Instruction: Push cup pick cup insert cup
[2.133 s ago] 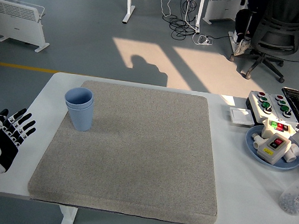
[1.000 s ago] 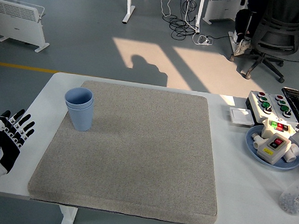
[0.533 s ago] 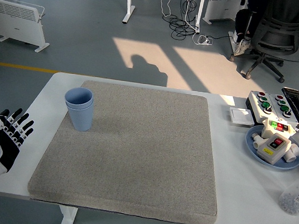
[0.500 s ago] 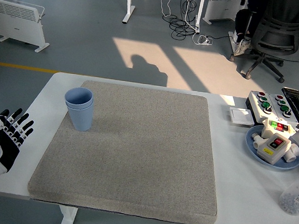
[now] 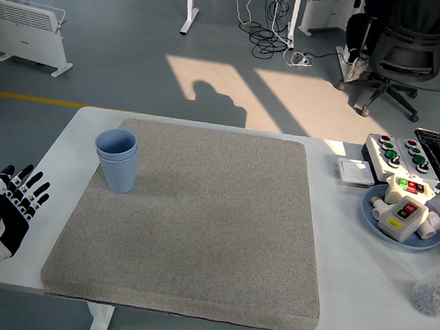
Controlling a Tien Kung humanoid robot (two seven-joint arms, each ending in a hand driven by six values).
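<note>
Two blue cups (image 5: 117,160) sit nested at the grey mat's (image 5: 198,225) far-left corner, so insertion looks done. The left hand (image 5: 7,211) hovers off the table's (image 5: 349,279) left edge, fingers spread and empty; nothing seems left to grasp.

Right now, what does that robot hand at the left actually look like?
The left hand is black with five slim fingers, each marked with small white patches at the joints. A white patch also shows on the hand's outer edge. At the wrist sits a white cuff, then a silvery ring, and below it the arm turns black. No loose cables show. The right hand is out of view.
</note>
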